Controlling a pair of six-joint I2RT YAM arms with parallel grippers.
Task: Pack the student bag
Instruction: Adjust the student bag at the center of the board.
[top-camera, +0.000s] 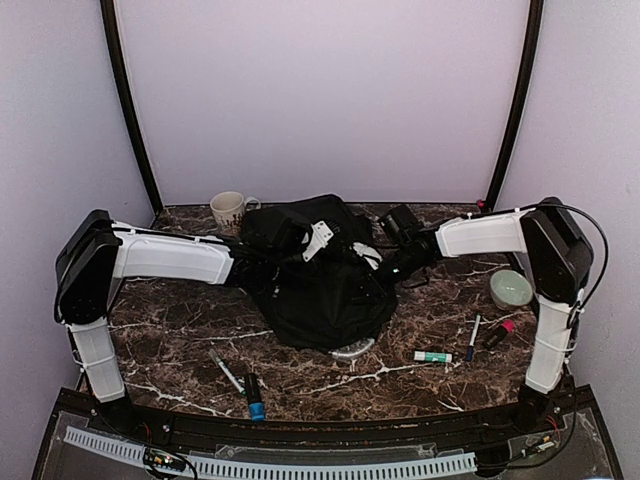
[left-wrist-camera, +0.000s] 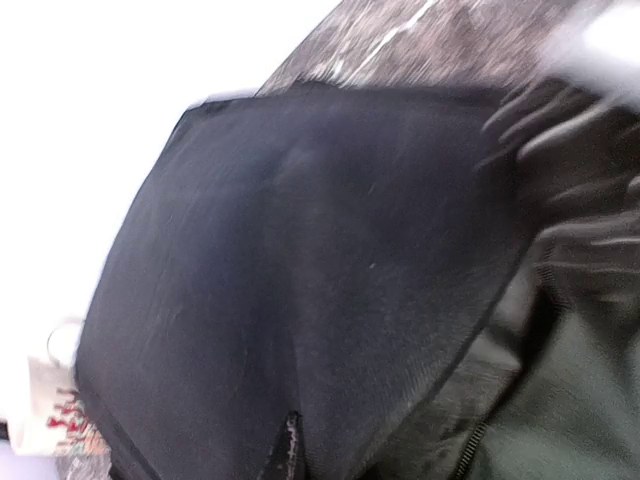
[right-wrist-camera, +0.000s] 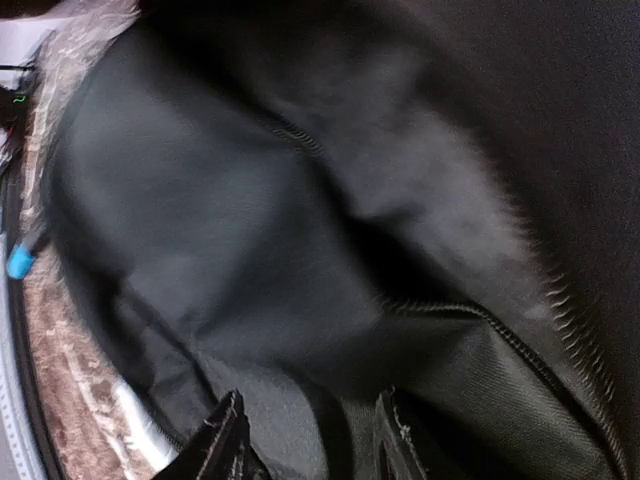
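Black fabric is filling both wrist views: the student bag (top-camera: 320, 280) is lying slumped in a heap at the middle of the marbled bench (top-camera: 180, 330), and both arms are reaching into it from either side. The left tool (left-wrist-camera: 290, 450) is pressing against the bag's upper left part. In its own blurred view its fingers are showing as one narrow sliver, drawn together, with a crease of the bag's cloth running straight into them, so it is pinching the fabric. The right tool (right-wrist-camera: 310, 435) is sitting at the bag's right edge. Its fingers (right-wrist-camera: 225, 445) are standing apart with grey lining lying between them, and I cannot tell whether they are gripping it.

A cream mug (top-camera: 228, 210) is standing behind the bag to the left, near the back wall. A pale green bowl (top-camera: 511, 288) is sitting well to the right. A clear, rounded piece (top-camera: 352, 349) is peeking out from under the bag's near edge. Pens are lying scattered along the front: a grey marker (top-camera: 226, 370) and a blue-tipped black one (top-camera: 254, 397) to the left, and a white-and-green stick (top-camera: 433, 356), a thin blue pen (top-camera: 473, 338) and a pink-tipped marker (top-camera: 497, 334) to the right.
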